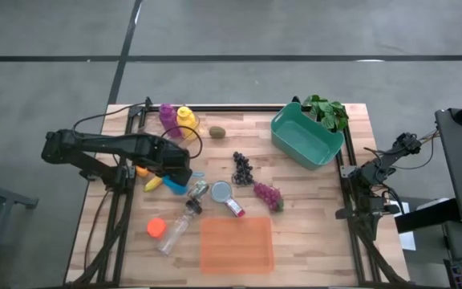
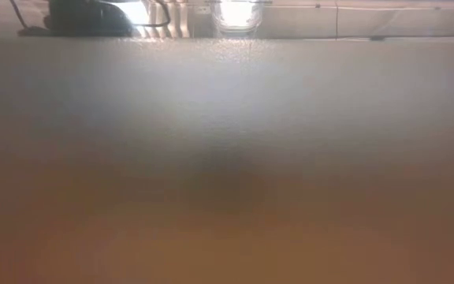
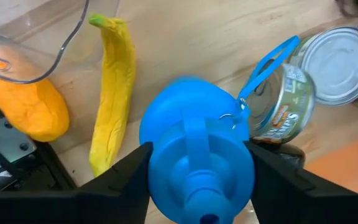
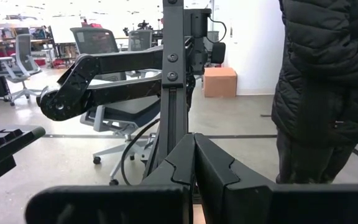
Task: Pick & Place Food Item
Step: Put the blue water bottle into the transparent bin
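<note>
Looking down on your wooden table [image 1: 311, 233], you have an orange mat [image 1: 236, 244] at the near edge. A teal bin [image 1: 283, 132] stands at the far right, with leafy greens [image 1: 327, 111] just behind it.

Your left arm reaches in from the table's left side. Its left gripper [image 3: 194, 171] is partly open, and its fingers [image 3: 129, 171] sit against both sides of a blue bottle cap [image 3: 194, 143], clamping it. Your right arm is folded at the table's right edge, well away from everything, and its right gripper [image 4: 194, 146] has its fingers pressed fully together on nothing.

The food is spread about:
- A banana [image 3: 114, 93] lies just beside the blue cap, not gripped.
- An orange fruit [image 3: 23, 102] is next to the banana, nearer the table's left edge.
- Dark grapes [image 1: 242, 168] and purple grapes [image 1: 268, 195] lie mid-table, between the bin and the mat.
- A kiwi [image 1: 216, 132] rests near the far edge.

A labelled can [image 3: 291, 99] lies on its side right beside the cap.
</note>
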Tool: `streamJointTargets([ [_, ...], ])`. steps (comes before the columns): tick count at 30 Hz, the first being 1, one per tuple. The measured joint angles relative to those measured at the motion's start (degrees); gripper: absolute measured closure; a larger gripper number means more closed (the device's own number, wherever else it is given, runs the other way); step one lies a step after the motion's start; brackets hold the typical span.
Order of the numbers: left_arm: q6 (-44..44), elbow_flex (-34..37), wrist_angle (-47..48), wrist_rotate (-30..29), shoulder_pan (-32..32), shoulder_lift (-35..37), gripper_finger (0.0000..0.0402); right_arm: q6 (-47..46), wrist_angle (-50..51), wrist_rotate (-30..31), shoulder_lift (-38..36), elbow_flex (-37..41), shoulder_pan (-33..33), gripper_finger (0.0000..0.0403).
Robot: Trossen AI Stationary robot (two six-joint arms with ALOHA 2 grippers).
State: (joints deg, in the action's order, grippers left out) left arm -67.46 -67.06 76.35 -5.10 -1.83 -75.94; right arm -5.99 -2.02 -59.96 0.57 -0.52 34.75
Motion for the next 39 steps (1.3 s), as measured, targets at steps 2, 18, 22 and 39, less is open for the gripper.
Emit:
streamJointTargets([
  [2,0.0,0.0,-0.1,0.0,0.0,0.0,0.018,0.0,0.0,0.0,0.0,0.0,0.0,0.0395],
  [18,-0.1,-6.5,5.2,1.8,0.0,0.0,0.0188,0.0,0.0,0.0,0.0,0.0,0.0,0.0395],
  [22,-0.3,-11.6,10.0,1.6,0.1,0.0,0.0188,0.0,0.0,0.0,0.0,0.0,0.0,0.0395],
  [39,5.9,-22.3,13.6,-15.5,2.7,4.0,0.0188,0.0,0.0,0.0,0.0,0.0,0.0,0.0395],
])
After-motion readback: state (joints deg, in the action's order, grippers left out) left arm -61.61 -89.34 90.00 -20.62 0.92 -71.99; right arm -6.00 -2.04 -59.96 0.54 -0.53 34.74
